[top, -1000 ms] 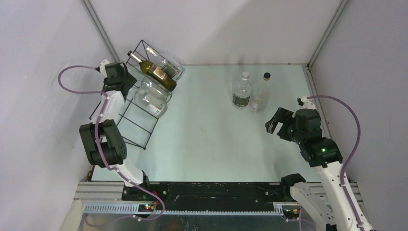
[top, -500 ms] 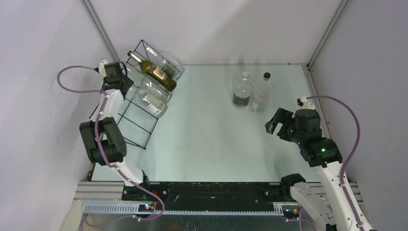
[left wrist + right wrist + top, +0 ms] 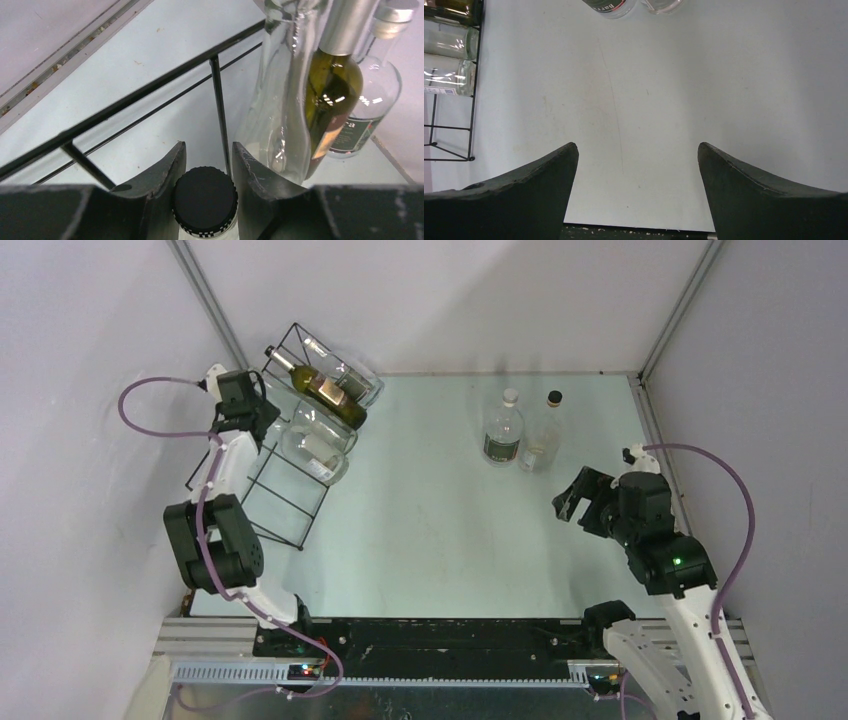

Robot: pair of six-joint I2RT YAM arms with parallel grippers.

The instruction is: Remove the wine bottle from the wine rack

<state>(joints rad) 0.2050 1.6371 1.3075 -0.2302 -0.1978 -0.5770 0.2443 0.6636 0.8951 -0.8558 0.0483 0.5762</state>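
The black wire wine rack [image 3: 283,502] stands at the far left and holds several bottles lying on their sides. An olive-green wine bottle [image 3: 325,390] with a silver foil neck [image 3: 345,25] lies in its upper row. Clear bottles [image 3: 318,445] lie below it. My left gripper [image 3: 260,412] is at the rack's left side. In the left wrist view this left gripper [image 3: 207,145] is shut on the black screw cap [image 3: 204,192] of a clear bottle, with both fingers touching the cap. My right gripper [image 3: 570,502] hangs open over bare table at the right, holding nothing.
Two clear bottles [image 3: 503,430] [image 3: 545,435] stand upright at the far middle of the table. A rack bar [image 3: 150,90] and a vertical rod [image 3: 220,110] cross just beyond my left fingers. Grey walls close in on the left, back and right.
My left gripper has closed on the black cap at the rack's left side. The right arm has shifted slightly and stays open.
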